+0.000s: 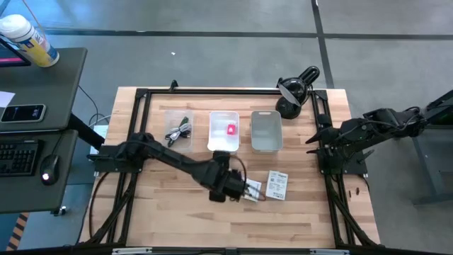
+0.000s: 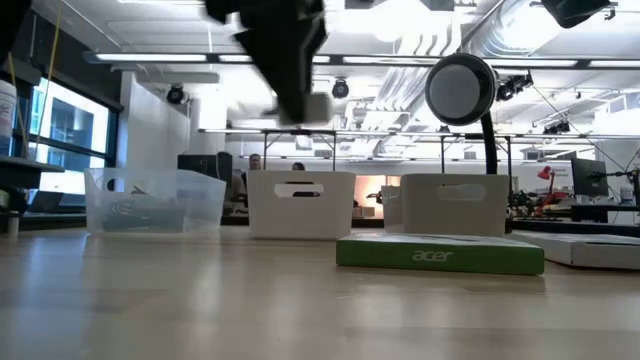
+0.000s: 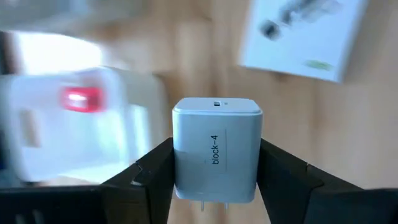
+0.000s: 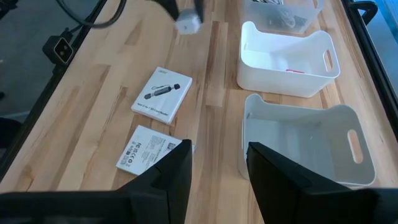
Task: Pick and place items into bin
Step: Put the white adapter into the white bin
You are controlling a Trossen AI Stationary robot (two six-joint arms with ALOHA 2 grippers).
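Clamped square between the two fingers of the left gripper (image 3: 214,186) is a small white charger block (image 3: 216,149), prongs down, carried clear of the table at lower centre of the high view, apparently so it can be brought over the white bin (image 1: 225,132) just above. Two white packets (image 4: 163,93) lie on the wood beside it. The right gripper (image 4: 217,171) is parked at right, fingers apart, holding nothing, to the right of the grey bin (image 4: 308,146).

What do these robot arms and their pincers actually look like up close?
Both arms are dark, nearly black, built of jointed segments with thin black cables alongside. The left gripper and right gripper each end in two flat, angular black fingers. No markings show on them.
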